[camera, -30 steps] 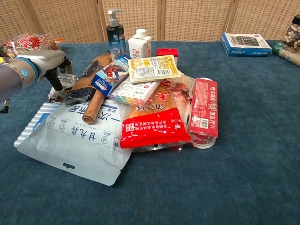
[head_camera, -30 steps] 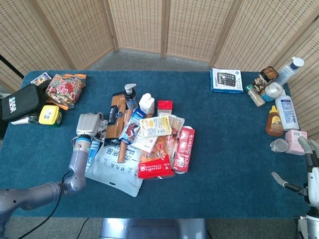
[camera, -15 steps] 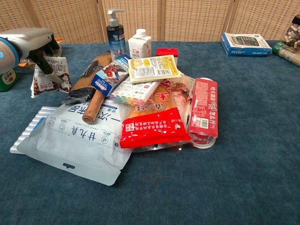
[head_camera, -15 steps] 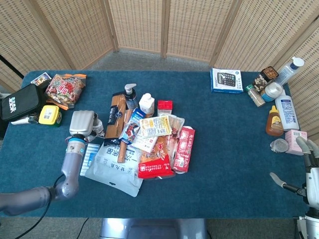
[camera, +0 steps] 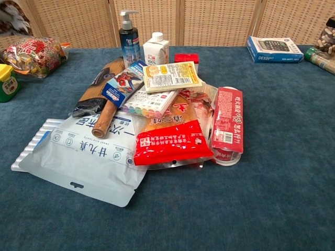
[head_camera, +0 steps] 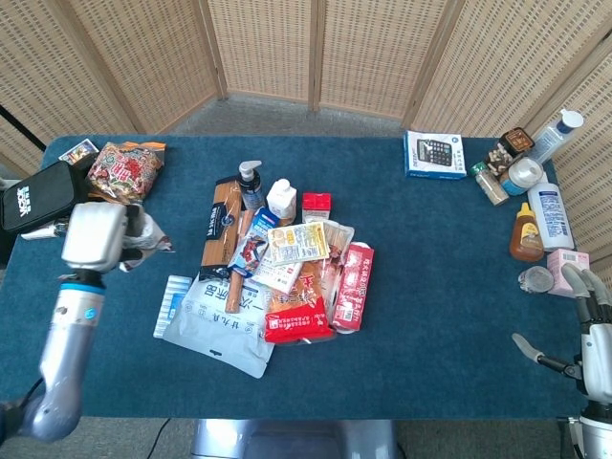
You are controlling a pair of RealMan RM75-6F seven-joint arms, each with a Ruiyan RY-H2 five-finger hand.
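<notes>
My left hand (head_camera: 94,237) is raised over the table's left side and holds a small crinkled snack packet (head_camera: 149,239) by its edge, clear of the cloth. In the chest view only a blurred bit of that packet (camera: 13,10) shows at the top left corner. A pile lies in the middle: a large white and blue bag (head_camera: 220,323), a red snack pack (head_camera: 298,323), a long red packet (head_camera: 352,287), a yellow-labelled pack (head_camera: 298,242), a pump bottle (head_camera: 250,180) and a small milk carton (head_camera: 281,199). My right hand (head_camera: 593,320) hangs at the right edge, fingers apart, holding nothing.
A black pouch (head_camera: 38,194) and a colourful snack bag (head_camera: 124,167) lie at the far left, with a yellow-lidded tub (camera: 6,81) near them. A striped blue sachet (head_camera: 173,292) lies beside the big bag. A calculator box (head_camera: 434,154) and several bottles (head_camera: 550,215) stand at the right.
My left hand has risen up and to the left from the pile's edge, carrying the small packet with it. The right hand has barely shifted.
</notes>
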